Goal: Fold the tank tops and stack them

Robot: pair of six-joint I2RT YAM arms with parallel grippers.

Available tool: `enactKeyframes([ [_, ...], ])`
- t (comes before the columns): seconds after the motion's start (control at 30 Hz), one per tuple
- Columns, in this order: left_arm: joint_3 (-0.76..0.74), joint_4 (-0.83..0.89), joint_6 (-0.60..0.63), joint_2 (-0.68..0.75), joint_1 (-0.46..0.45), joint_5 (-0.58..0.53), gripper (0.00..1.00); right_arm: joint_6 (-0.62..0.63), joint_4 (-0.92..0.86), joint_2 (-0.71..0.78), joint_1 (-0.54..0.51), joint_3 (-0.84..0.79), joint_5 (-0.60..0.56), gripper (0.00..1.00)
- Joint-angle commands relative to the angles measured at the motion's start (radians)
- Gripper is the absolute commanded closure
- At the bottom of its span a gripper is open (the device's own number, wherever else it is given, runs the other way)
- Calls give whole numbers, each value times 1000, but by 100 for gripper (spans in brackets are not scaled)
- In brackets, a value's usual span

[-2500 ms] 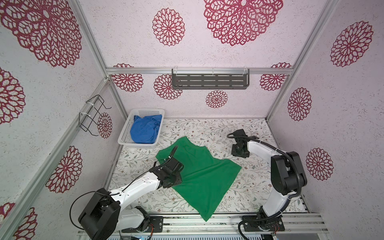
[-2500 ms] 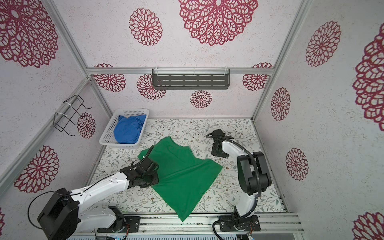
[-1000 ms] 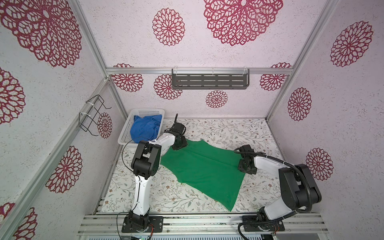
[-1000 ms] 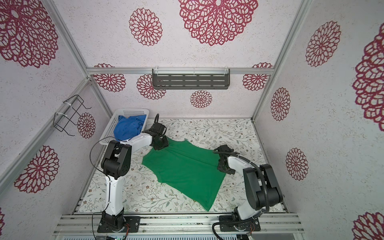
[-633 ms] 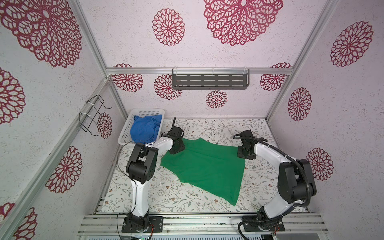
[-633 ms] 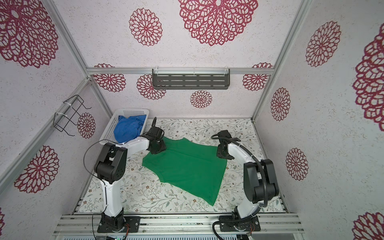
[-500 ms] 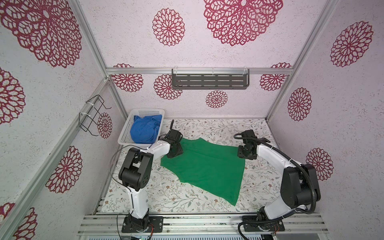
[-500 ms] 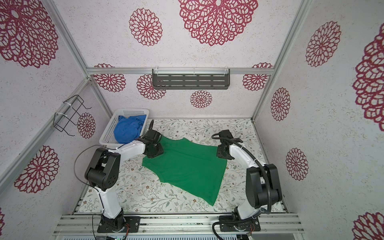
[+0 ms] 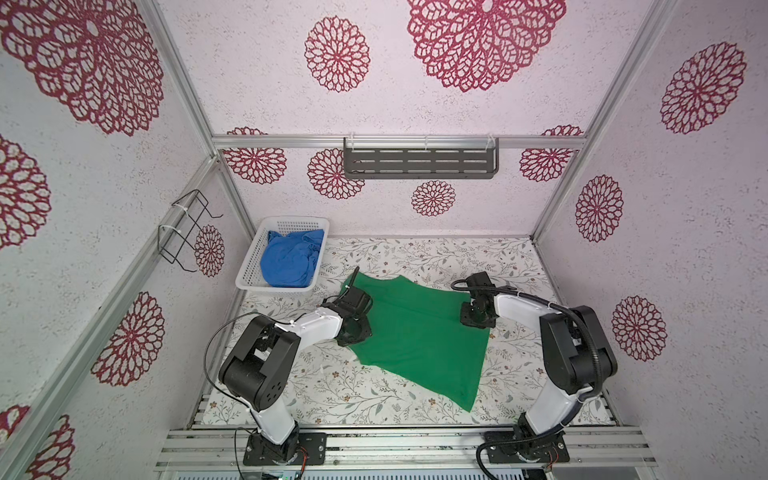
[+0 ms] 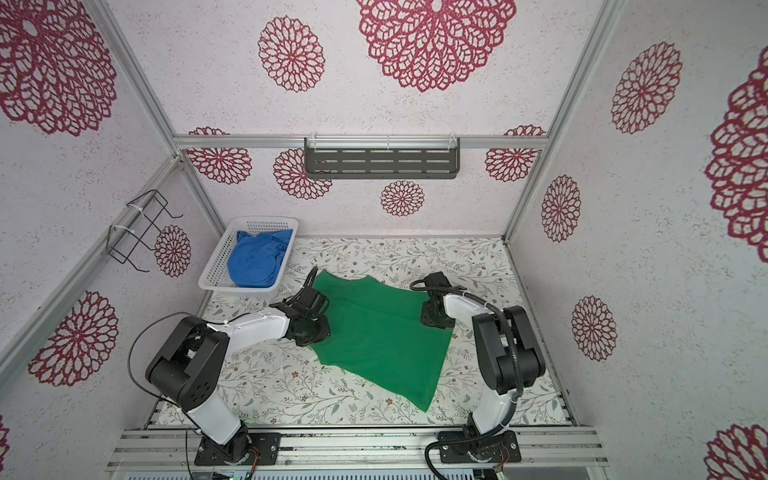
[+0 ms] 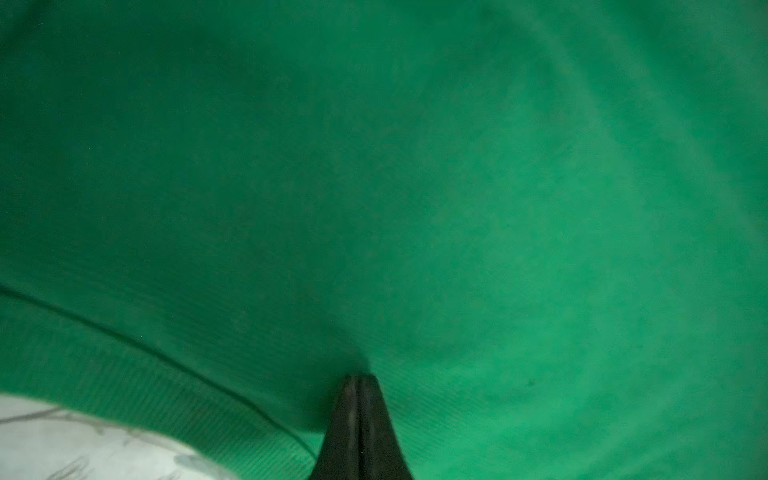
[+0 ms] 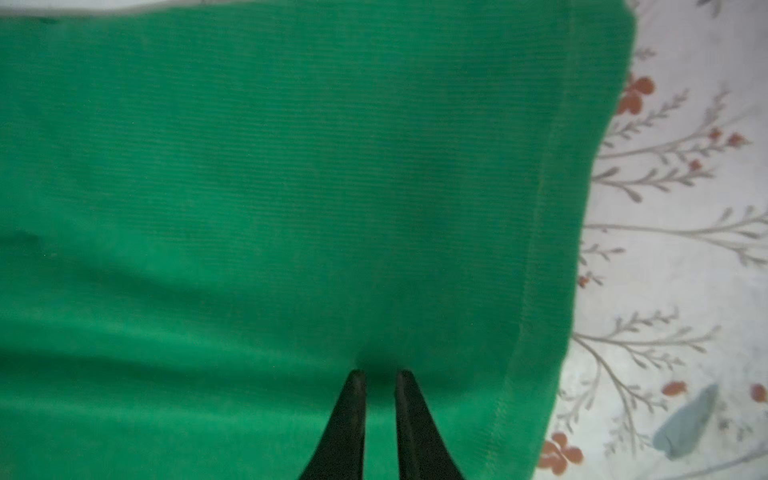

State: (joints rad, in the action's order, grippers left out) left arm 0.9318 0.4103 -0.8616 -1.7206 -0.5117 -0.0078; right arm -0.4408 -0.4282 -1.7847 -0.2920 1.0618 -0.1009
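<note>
The green tank top (image 9: 415, 332) (image 10: 382, 336) lies spread flat across the middle of the floral table. My left gripper (image 9: 353, 332) (image 10: 309, 332) points down on its left edge. In the left wrist view that gripper (image 11: 358, 378) is shut, its tips pressed into the green cloth (image 11: 415, 208), which dimples there. My right gripper (image 9: 478, 322) (image 10: 436, 320) stands on the top's right corner. In the right wrist view its jaws (image 12: 380, 374) keep a narrow gap, tips on the green fabric (image 12: 291, 166) near a hemmed edge. The blue tank top (image 9: 291, 262) (image 10: 255, 259) lies crumpled in the basket.
The white perforated basket (image 9: 274, 287) (image 10: 241, 286) stands at the table's back left, close behind my left arm. A grey shelf (image 9: 419, 164) hangs on the back wall and a black wire rack (image 9: 187, 232) on the left wall. Metal rails run along the front.
My left gripper has moved from the top's far corner by the basket toward the front along its left edge, and has shut. My right gripper shifted slightly forward and its jaws narrowed.
</note>
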Motion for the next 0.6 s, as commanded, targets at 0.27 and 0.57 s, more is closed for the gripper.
enactKeyframes([
  [0.27, -307, -232, -237, 42, -54, 21, 100, 44, 20, -225, -23, 177, 28, 88],
  [0.57, -511, -94, -463, 382, -200, -118, 100, 99, -18, -375, -77, 407, 69, 89],
])
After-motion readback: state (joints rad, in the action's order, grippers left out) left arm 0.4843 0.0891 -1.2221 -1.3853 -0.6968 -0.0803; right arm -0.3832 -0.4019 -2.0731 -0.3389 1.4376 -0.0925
